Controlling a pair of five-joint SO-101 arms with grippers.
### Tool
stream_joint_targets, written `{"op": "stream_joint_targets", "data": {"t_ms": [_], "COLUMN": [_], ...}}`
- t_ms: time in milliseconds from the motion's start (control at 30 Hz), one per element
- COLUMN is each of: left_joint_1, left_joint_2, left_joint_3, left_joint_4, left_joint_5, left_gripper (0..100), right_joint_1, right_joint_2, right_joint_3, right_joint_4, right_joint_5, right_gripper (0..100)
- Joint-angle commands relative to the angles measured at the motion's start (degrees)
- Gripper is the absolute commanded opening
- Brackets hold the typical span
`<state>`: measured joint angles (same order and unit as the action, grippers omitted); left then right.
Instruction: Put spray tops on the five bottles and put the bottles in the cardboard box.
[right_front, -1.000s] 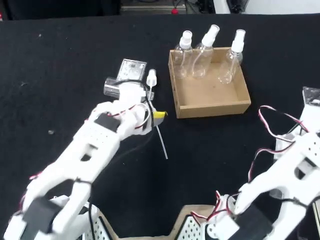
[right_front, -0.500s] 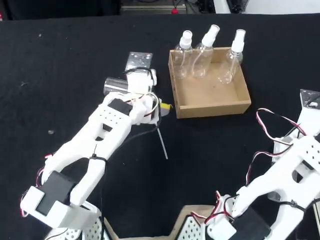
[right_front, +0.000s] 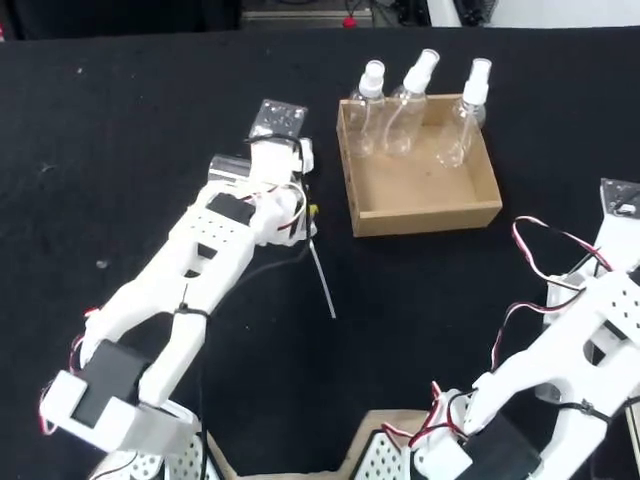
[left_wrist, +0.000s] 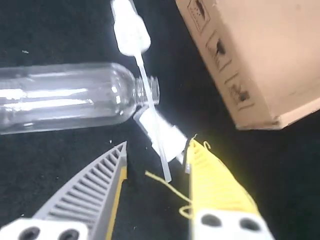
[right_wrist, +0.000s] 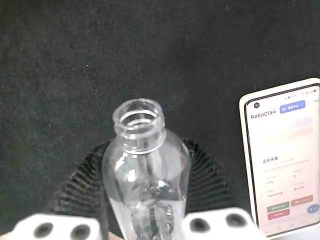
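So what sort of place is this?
Probably a robotics lab bench: a left arm and right arm at a black table, a cardboard box of spray bottles, a phone alongside.

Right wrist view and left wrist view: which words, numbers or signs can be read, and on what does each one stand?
On the phone: a heading, lines of small text and coloured buttons on its screen; the small print is too blurred to read.
On the cardboard box: printed handling signs on its outer wall; no words.
On the bottle: no label.
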<state>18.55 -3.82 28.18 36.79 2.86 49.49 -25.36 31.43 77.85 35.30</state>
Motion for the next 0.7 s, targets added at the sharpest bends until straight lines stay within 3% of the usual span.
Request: {"op": "stream_joint_targets", "data": {"t_ms": [0, 667], "left_joint_1": [-0.8, -0.4], "left_joint_2": [1.5, -0.9], "left_joint_3": [-2.9, -4.2], "left_joint_4": [-0.8, -1.1], "left_joint_5": [-1.2, -1.3], "left_gripper": [20, 20], "right_joint_1": [1.0, 0.9], "right_joint_2": [-2.5, -2.7], "right_joint_3": [-0.3, 1.5], "right_joint_4": [-0.8, -1.1], "right_joint_5": [0.5, 0.5], "right_gripper": [1.1, 1.1]}}
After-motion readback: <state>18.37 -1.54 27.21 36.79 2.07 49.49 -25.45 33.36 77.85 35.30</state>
